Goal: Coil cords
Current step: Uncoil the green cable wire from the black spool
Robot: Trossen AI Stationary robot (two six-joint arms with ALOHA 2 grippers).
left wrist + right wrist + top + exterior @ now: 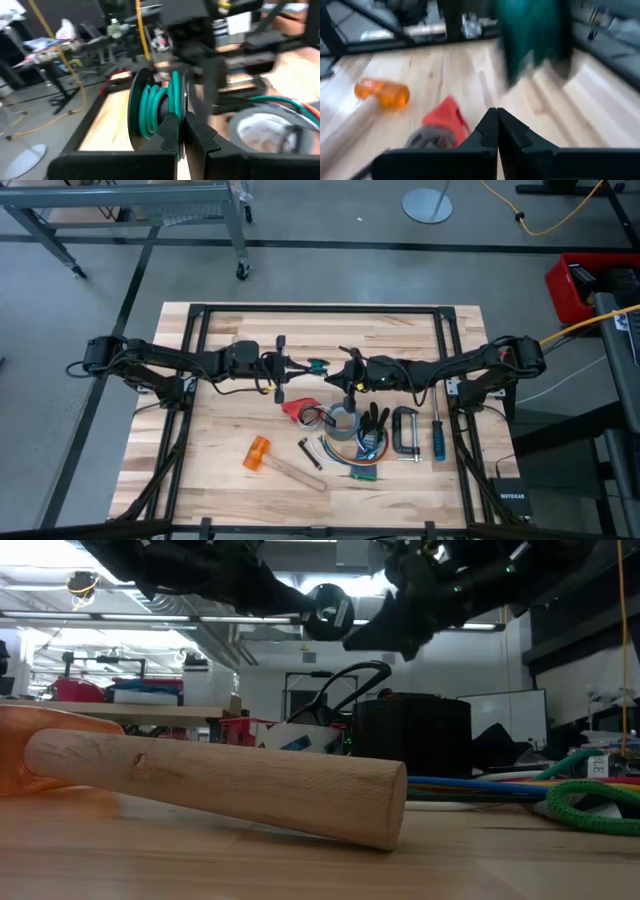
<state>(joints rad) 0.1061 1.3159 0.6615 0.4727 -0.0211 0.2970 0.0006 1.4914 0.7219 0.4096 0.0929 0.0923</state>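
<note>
Your left gripper (179, 131) is pinching a teal-green cord coil (159, 102).
Your right gripper (496, 120) is hanging shut, empty; red piece (445, 116), orange mallet (383, 93) lying below it.

Both dark arms reach in from the table's two sides, wrists held level above the board, their tips close together near its middle. The left gripper (181, 131) has its fingers pressed together, a teal-green coil just ahead of the fingertips. The right gripper (497, 120) has its fingers closed tip to tip, nothing between them.
</note>
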